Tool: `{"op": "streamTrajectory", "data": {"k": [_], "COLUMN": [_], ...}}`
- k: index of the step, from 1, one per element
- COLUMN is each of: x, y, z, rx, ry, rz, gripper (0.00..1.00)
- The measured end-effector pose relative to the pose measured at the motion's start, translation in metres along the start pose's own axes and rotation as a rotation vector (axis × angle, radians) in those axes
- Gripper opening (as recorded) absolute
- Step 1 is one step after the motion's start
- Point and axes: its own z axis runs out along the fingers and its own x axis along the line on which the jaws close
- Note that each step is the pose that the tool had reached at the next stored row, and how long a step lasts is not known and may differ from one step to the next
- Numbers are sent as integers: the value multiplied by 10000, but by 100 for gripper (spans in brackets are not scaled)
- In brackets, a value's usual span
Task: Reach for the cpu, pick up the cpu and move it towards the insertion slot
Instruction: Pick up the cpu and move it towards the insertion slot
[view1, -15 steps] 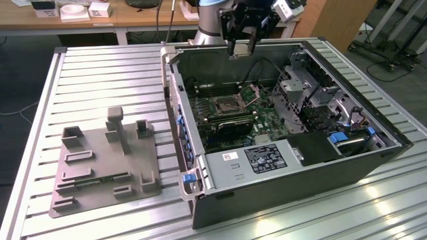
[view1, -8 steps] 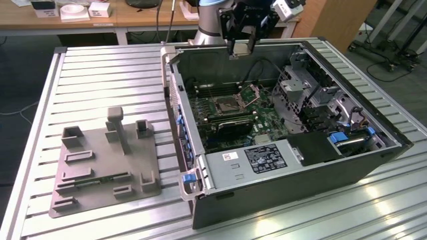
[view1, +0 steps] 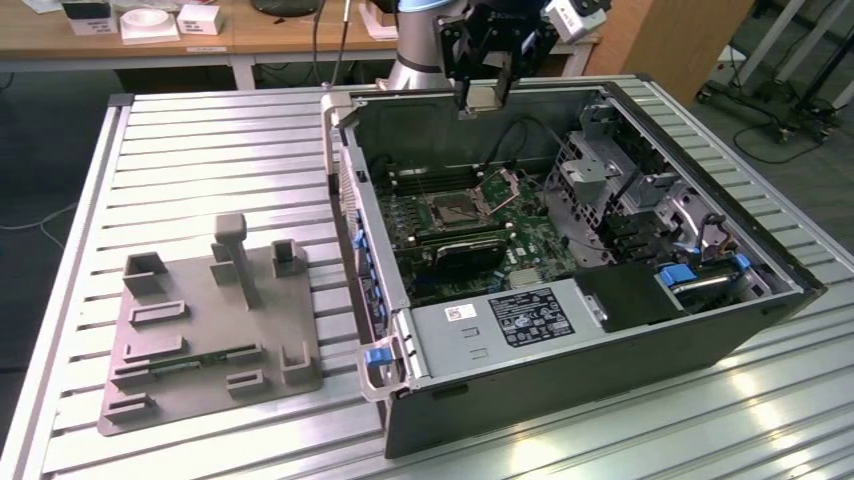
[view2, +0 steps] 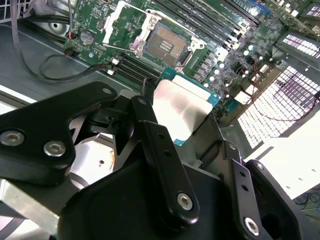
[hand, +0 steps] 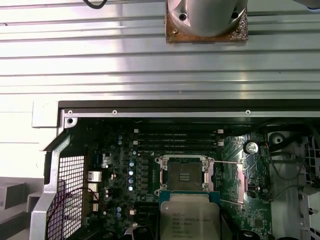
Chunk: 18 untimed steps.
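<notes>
The cpu (view2: 182, 107) sits clamped in the end effector (view2: 187, 130), above the open computer case (view1: 747, 255) and short of the insertion slot (view2: 165, 45). Holding the chip flat and square to the slot's frame looks wise. The raised retention plate (view1: 514, 185) stands just beside the slot, and the case walls hem it in; room overhead is free.

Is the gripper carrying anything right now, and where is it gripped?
Yes: the gripper holds the cpu by two opposite edges, silver top showing, above the open case with the insertion slot beyond it.
</notes>
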Motion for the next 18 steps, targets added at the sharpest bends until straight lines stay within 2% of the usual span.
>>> {"op": "streamTrajectory", "data": {"k": [4,11,14,18], "x": [1,1,-1,-2], "y": [12,189,188,188], "z": [1,21,22,28], "rx": [0,2,0,4], "ry": [0,0,-5,-34], "rz": [2,8,65,426], "gripper": [55,55,55,55]}}
